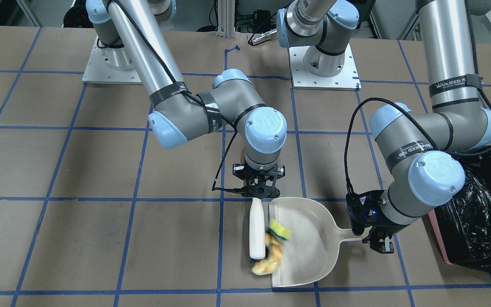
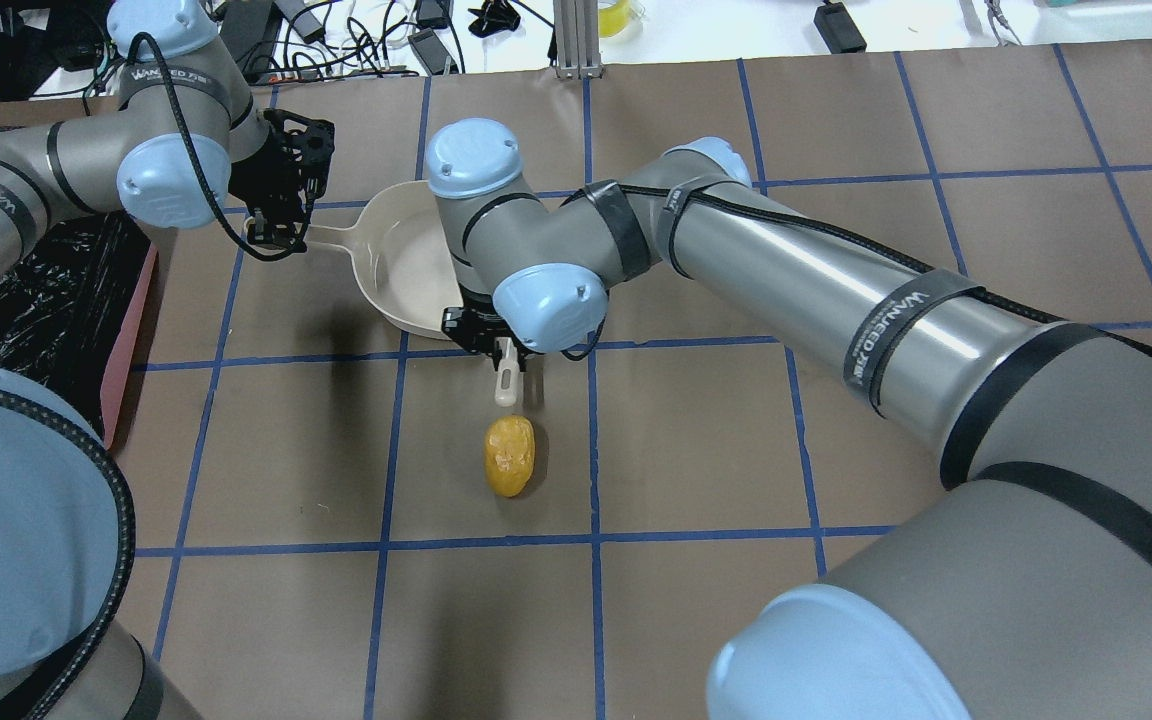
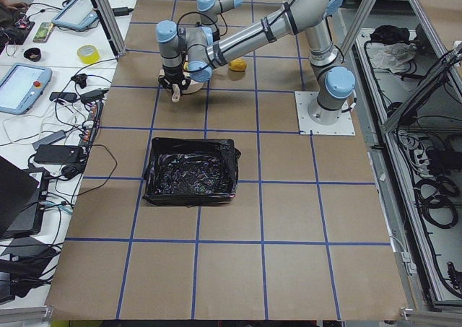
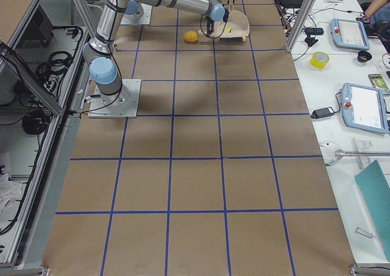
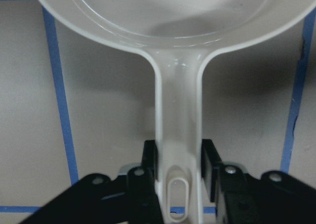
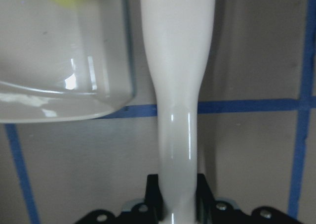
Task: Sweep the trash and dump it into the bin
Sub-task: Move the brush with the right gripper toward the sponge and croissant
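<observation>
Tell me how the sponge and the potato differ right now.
The sponge is blocky, yellow with a green side; the potato is a rounded yellow-brown lump. The sponge sits just inside the dustpan beside the brush; the potato lies on the table, outside it. Neither is in the bin yet.

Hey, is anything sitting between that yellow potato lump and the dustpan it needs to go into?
Yes. In the overhead view the right gripper, shut on the white brush, sits between the potato lump and the dustpan, with the brush's handle end pointing at the lump. Nothing else shows between them.
</observation>
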Controlling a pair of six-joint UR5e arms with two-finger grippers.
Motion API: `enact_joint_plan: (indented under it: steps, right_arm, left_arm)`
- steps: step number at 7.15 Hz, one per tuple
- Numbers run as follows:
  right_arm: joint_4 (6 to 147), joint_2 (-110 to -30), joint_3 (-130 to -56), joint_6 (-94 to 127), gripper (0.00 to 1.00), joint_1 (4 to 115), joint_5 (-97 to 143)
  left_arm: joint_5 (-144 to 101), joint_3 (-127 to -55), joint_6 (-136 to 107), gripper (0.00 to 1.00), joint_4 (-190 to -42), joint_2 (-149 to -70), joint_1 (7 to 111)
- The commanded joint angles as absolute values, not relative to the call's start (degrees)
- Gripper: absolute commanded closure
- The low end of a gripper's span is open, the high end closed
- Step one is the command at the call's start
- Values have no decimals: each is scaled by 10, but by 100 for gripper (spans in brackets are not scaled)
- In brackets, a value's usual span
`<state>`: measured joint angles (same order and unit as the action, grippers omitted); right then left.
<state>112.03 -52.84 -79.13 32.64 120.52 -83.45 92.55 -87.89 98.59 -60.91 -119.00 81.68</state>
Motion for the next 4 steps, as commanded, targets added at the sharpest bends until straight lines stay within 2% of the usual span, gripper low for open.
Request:
enact_joint_plan:
  steps: [1, 3, 4]
  right_arm:
    - [1065, -500, -700, 356, 98, 1231, -755]
    - [1026, -499, -680, 354, 98, 1241, -759]
    - [982, -527, -681, 347, 98, 1229, -812]
  left_arm:
    - [925, -879, 985, 100, -609, -1188, 817]
    - [925, -880, 986, 100, -609, -1187, 817]
    - [925, -880, 986, 100, -609, -1186, 817]
